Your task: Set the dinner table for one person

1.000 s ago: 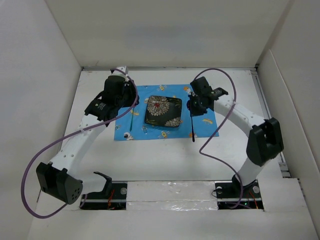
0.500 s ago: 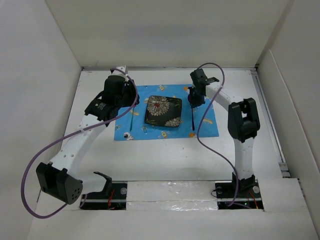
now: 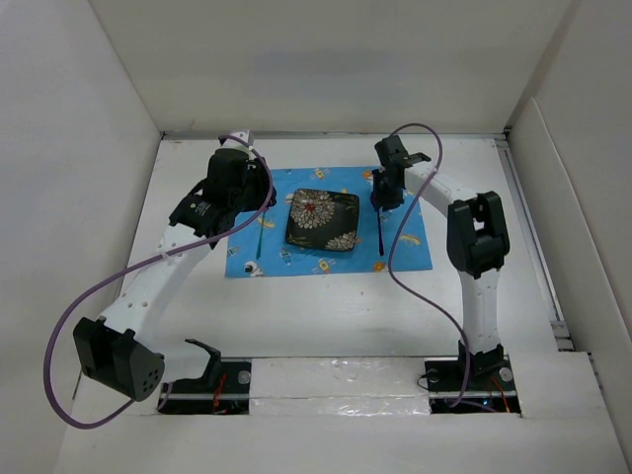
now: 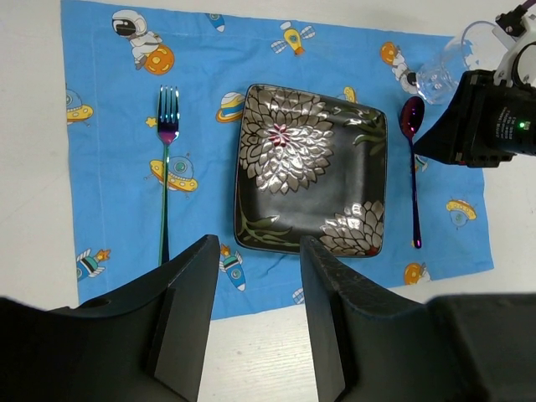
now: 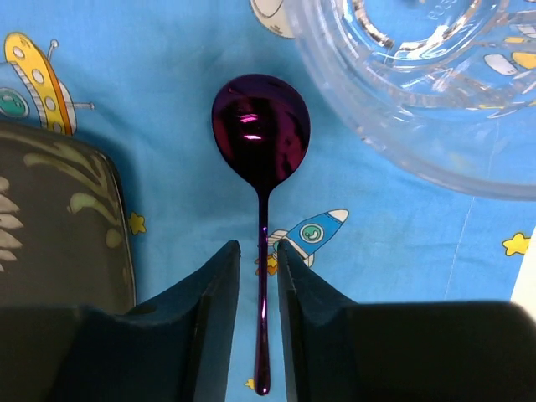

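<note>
The dinner table [image 3: 326,316] is the white tabletop. On it lies a blue space-print placemat [image 3: 407,252] with a dark floral square plate [image 3: 322,220] in the middle. A fork [image 4: 165,167] lies left of the plate and a purple spoon [image 5: 260,126] lies right of it. A clear glass [image 5: 419,84] stands at the far right corner of the mat. My right gripper [image 5: 258,247] is narrowly open, its fingers either side of the spoon's handle with gaps showing. My left gripper [image 4: 258,251] is open and empty above the mat's far left corner.
White walls border the table on three sides. Purple cables loop from both arms over the table. In the left wrist view the right gripper's black body [image 4: 486,117] sits beside the glass [image 4: 448,63].
The right arm folded up at the elbow and its gripper moved slightly farther back. The spoon shifted a little farther along the mat's right side. The left arm barely moved.
</note>
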